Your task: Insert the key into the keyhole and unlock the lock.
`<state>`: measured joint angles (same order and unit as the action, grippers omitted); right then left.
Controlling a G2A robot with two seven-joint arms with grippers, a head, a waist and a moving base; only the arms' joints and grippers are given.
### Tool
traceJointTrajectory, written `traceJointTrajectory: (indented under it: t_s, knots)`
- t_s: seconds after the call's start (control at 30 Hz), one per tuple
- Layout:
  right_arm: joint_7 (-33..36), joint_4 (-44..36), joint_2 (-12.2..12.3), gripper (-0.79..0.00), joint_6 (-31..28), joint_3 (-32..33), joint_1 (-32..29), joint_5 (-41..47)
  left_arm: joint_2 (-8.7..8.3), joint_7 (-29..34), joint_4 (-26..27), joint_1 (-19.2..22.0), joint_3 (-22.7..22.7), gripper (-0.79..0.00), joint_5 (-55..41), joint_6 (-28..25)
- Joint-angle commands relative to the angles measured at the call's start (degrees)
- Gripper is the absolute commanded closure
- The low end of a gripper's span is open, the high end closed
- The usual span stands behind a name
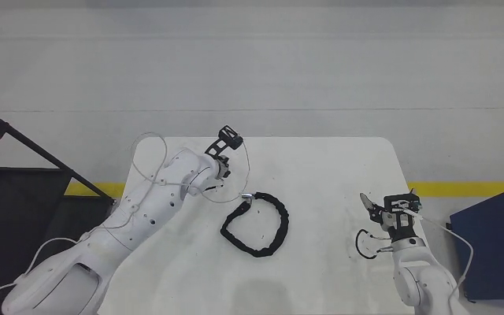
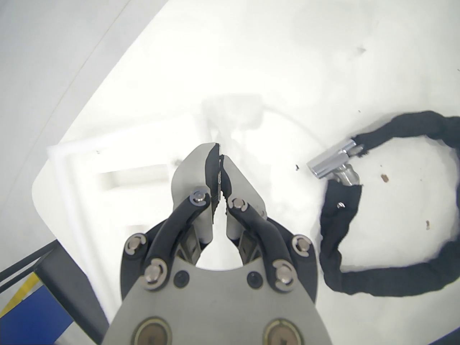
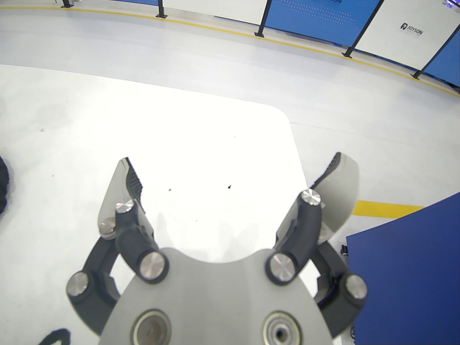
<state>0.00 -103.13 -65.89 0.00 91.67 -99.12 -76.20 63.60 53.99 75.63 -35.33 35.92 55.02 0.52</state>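
Observation:
A black fabric-sleeved chain lock (image 1: 279, 219) lies in a loop near the middle of the white table (image 1: 331, 169). Its silver lock head (image 1: 248, 194) joins the two ends of the loop. The left wrist view shows the head (image 2: 329, 163) and sleeve (image 2: 337, 224) beside my left gripper (image 2: 219, 149). That gripper is shut, with a thin silver key edge-on between its pads. In the top view the left gripper (image 1: 224, 167) hovers just back-left of the lock head. My right gripper (image 3: 230, 159) is open and empty over the table's right side (image 1: 386, 206), far from the lock.
A blue panel (image 1: 480, 236) stands close off the table's right edge. A dark frame (image 1: 31, 213) stands off its left side. Thin cables arc over the left arm's wrist (image 1: 240, 157). Bare tabletop lies between the lock and the right gripper.

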Motion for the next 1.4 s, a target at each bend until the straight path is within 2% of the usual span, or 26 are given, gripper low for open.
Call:
traceJointTrajectory:
  t_s: [0.0,0.2,0.37,0.5,0.63,0.77,0.87,1.0,1.13,1.23,1.3,1.37]
  knots:
    - [0.0,0.0,0.0,-0.785,0.0,0.0,0.0,0.0,0.57,-1.4,-1.3,0.4,-0.5,0.0,1.2,0.7]
    - [0.0,0.0,0.0,-0.785,0.0,0.0,0.0,0.0,2.1,-3.3,-5.1,1.4,-1.5,0.0,3.8,1.7]
    - [0.0,0.0,0.0,-0.785,0.0,0.0,0.0,0.0,2.65,-2.9,-7.7,2.1,-1.0,0.0,6.7,2.6]
    - [0.0,0.0,0.0,-0.785,0.0,0.0,0.0,0.0,2.57,0.4,-9.9,2.6,0.3,0.0,9.1,3.8]
    - [0.0,0.0,0.0,-0.785,0.0,0.0,0.0,0.0,2.22,0.3,-10.6,2.6,2.4,0.0,10.4,4.1]
    - [0.0,0.0,0.0,-0.785,0.0,0.0,0.0,0.0,1.33,-0.3,-7.9,0.9,6.8,0.0,5.2,0.0]
    - [0.0,0.0,0.0,-0.785,0.0,0.0,0.0,0.0,-0.05,0.6,-4.3,-1.9,11.5,0.0,-0.6,-5.3]
    - [0.0,0.0,0.0,-0.785,0.0,0.0,0.0,0.0,-2.37,3.2,1.6,-7.9,18.6,0.0,-7.0,-10.1]
    - [0.0,0.0,0.0,-0.785,0.0,0.0,0.0,0.0,-4.77,2.1,9.0,-15.8,27.1,0.0,-12.9,-15.2]
    - [0.0,0.0,0.0,-0.785,0.0,0.0,0.0,0.0,-6.27,1.4,11.4,-22.2,33.9,0.0,-18.3,-17.0]
    - [0.0,0.0,0.0,-0.785,0.0,0.0,0.0,0.0,-7.14,0.4,12.8,-26.1,37.6,0.0,-20.7,-21.1]
    - [0.0,0.0,0.0,-0.785,0.0,0.0,0.0,0.0,-7.89,-1.3,13.9,-30.2,40.9,0.0,-24.0,-27.9]
